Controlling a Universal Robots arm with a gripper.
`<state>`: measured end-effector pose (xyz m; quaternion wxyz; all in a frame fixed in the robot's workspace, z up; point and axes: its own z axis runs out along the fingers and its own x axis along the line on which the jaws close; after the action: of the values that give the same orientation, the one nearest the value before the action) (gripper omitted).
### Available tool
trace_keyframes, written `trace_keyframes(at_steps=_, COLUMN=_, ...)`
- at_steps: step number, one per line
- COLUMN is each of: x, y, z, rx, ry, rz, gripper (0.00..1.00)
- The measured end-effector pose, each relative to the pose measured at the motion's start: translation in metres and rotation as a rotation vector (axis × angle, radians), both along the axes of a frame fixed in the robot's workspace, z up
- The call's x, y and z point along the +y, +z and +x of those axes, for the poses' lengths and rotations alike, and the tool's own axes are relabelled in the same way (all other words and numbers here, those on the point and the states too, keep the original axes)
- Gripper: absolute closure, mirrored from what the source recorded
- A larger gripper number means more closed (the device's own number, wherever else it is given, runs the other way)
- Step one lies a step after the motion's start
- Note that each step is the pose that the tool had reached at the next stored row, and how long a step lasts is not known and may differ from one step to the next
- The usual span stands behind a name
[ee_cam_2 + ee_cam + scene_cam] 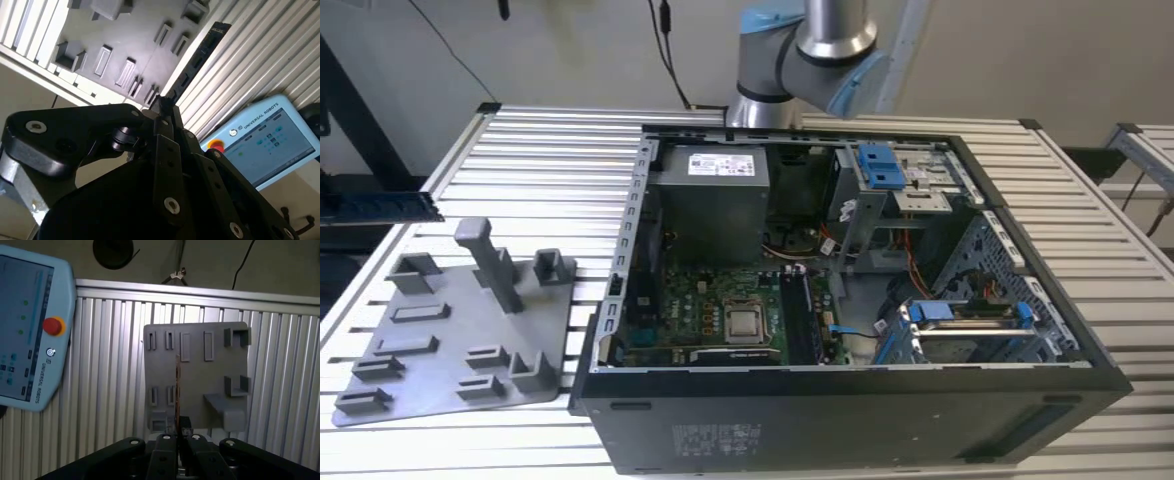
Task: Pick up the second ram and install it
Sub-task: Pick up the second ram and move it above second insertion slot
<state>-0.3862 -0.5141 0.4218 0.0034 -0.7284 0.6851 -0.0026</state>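
Note:
My gripper (178, 434) is shut on the second ram (177, 385), a thin dark stick seen edge-on in the first wrist view and standing out from the black fingertips over the grey peg tray (195, 375). The second wrist view has the gripper (163, 106) pinching one end of the second ram (200, 52), which reaches out beside the tray (120, 35). From the exterior view the blue-green second ram (380, 207) hangs in the air at the far left, above and beyond the tray (440, 350). The open computer case (620, 290) lies to its right, with the motherboard's memory slots (798, 312) inside.
A pale blue teach pendant (30, 325) with a red button lies on the slatted metal table (115, 365) beside the tray. Inside the case are a grey power supply box (710, 195), a processor socket (744, 323) and blue drive brackets (881, 165). The arm's base (767, 95) stands behind the case.

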Motion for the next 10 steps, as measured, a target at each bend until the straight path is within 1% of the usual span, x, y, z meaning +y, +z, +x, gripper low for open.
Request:
trace_keyframes(at_steps=5, x=0.0000, y=0.0000, z=0.0152, rx=0.0004, ry=0.000, rz=0.0000, gripper=0.86)
trace_keyframes(at_steps=10, x=0.0000, y=0.0000, z=0.0274, rx=0.0004, ry=0.000, rz=0.0000, gripper=0.86)
